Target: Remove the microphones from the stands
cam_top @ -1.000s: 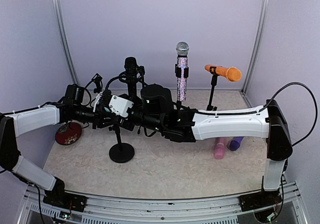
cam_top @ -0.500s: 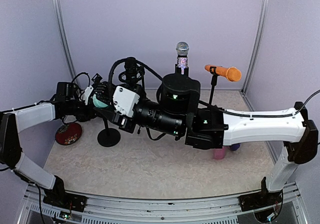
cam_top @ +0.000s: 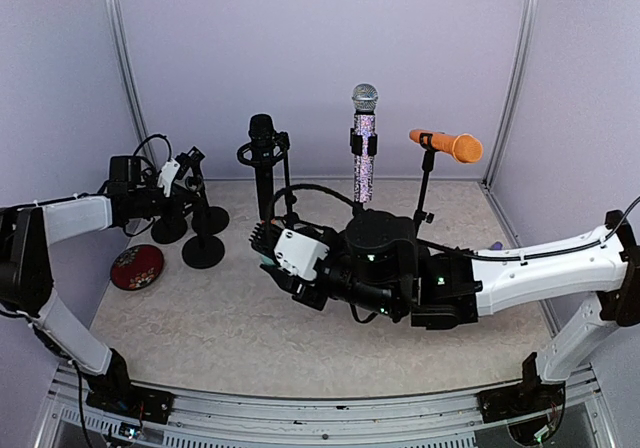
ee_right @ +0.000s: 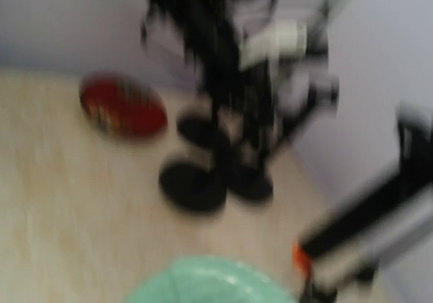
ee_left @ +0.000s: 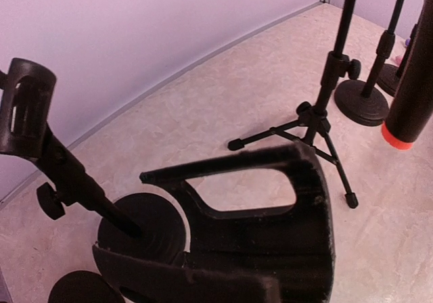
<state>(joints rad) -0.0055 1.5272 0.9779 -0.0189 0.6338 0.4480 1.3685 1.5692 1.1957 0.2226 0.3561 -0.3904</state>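
Right gripper clamps the green-headed microphone, high over the table and off its stand (that wrist view is one big blur). Left gripper sits pinched almost closed at the empty stand, though whether it actually grips the pole is unclear.

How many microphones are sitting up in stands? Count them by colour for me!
Black microphone: 1
Sparkly silver microphone: 1
Orange microphone: 1
Total in stands: 3
Not counted: the green microphone, which is in the right fingers and not in a stand.
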